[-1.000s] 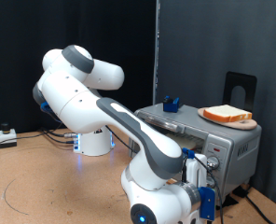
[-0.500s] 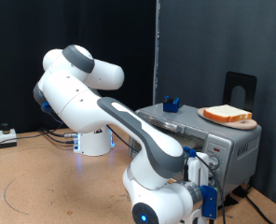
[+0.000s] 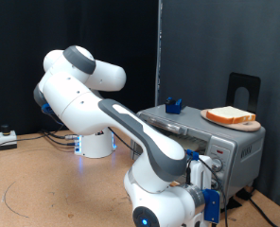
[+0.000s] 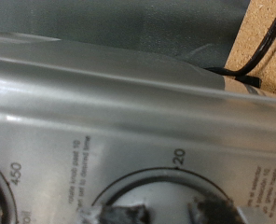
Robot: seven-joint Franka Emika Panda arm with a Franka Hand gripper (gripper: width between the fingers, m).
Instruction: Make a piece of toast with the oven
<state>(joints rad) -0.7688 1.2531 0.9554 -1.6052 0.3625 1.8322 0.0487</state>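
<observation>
Gripper has closed since the earlier frame. Pincer (image 4: 166, 213) fingers straddle a timer knob (image 4: 161, 191) on the boxy silver-grey oven (image 3: 211, 142), grip uncertain; knob rigid, pinch across it. Soft, light pale bread slice (image 3: 230, 115) lies on top.

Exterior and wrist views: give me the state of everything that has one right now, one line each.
oven: sits at the exterior view's right; door state hidden behind the arm.
timer knob: gripper fingers on either side of it.
gripper: at the oven's control panel; whether clamped is unclear.
piece of toast: pale, lying on a wooden board on top of the oven.
</observation>
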